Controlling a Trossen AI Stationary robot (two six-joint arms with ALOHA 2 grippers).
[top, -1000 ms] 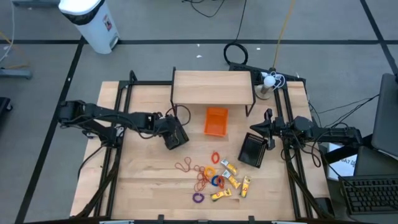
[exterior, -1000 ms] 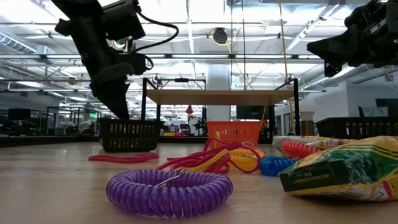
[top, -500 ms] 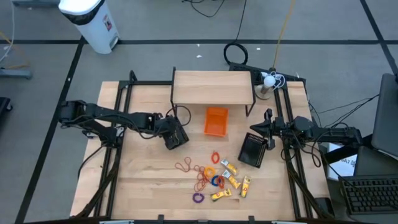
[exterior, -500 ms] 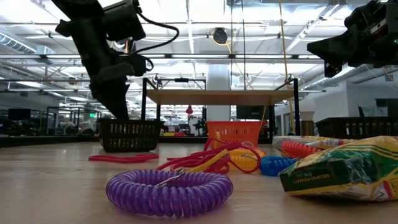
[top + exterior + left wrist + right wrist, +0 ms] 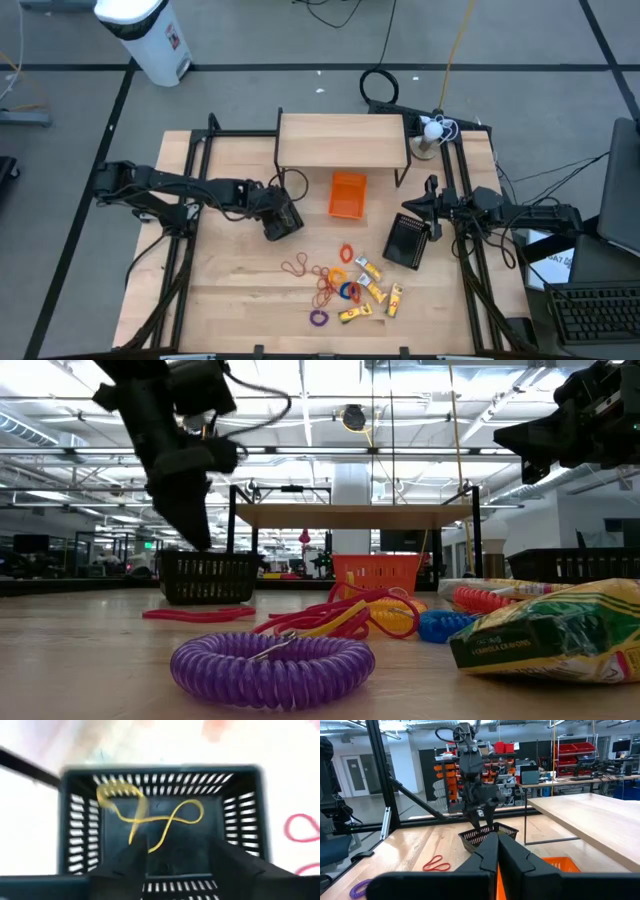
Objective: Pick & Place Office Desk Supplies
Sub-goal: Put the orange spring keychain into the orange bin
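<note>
Left wrist view has the left claw (image 5: 172, 852) spread open above the black basket (image 5: 162, 775), yellow band (image 5: 150, 817) dropping in; next pick comes from the counter (image 5: 230, 290) pile, right claw (image 5: 496, 851) closed.

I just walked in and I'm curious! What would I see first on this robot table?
Probably the bright jumble of office desk supplies near the table's front: orange-red rubber bands, coloured coil rings and yellow-and-white packets. Next, the left tool hovering open over a black basket, with a yellow rubber band lying inside. An orange basket sits mid-table in front of a small wooden shelf.
</note>
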